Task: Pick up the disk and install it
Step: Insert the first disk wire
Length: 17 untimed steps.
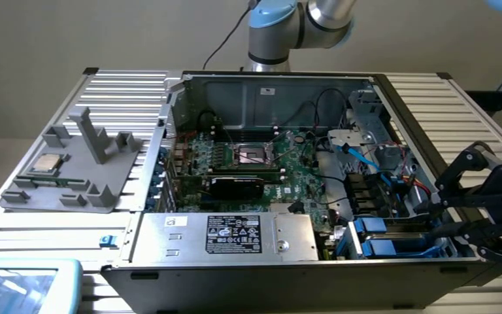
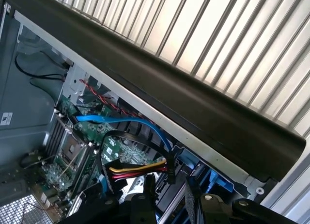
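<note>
Gripper hangs at the right edge of the exterior view, its black linkage crossing the rim of the open computer case and reaching in toward the drive cage. Whether it is clamped on anything or standing free cannot be told. The disk, known by its bright blue carrier, lies in that cage in the case's lower right corner. A second blue frame sits just below it in the picture, and both are just beside the gripper. Room is tight there: black and blue cables crowd the space above the cage, and the case wall runs close on the right. Beyond that wall the slatted table lies bare toward the upper right. The grey labelled power-supply box fills the lower edge of the case, with the motherboard's processor socket open at centre. Well apart, on the left, a grey fixture tray carries a small square processor chip. In the wrist view the case's dark edge cuts diagonally across, with table slats on one side. On the other side are a blue data cable and a yellow, red and black wire bundle.
</note>
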Available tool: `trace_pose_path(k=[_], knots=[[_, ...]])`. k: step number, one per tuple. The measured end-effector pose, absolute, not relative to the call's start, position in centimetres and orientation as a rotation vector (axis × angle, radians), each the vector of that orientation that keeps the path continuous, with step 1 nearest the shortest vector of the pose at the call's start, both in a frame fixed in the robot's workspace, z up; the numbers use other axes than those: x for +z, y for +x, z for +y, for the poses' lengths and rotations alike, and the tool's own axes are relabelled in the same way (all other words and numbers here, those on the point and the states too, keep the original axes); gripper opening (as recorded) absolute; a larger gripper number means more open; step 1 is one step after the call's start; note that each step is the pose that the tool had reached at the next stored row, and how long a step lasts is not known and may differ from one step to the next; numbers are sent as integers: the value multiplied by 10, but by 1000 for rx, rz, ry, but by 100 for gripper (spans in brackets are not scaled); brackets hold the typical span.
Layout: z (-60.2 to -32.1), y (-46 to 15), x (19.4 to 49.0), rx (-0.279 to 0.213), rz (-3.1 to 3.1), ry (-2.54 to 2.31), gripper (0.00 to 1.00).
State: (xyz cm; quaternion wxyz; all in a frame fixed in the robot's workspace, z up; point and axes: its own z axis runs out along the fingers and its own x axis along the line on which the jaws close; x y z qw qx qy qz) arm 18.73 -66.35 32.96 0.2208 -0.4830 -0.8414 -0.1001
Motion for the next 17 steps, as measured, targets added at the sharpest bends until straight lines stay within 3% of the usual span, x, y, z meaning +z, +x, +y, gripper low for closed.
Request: trace_pose_path(k=[17], knots=[[-663, 188, 329, -299, -2338, -1325, 38]])
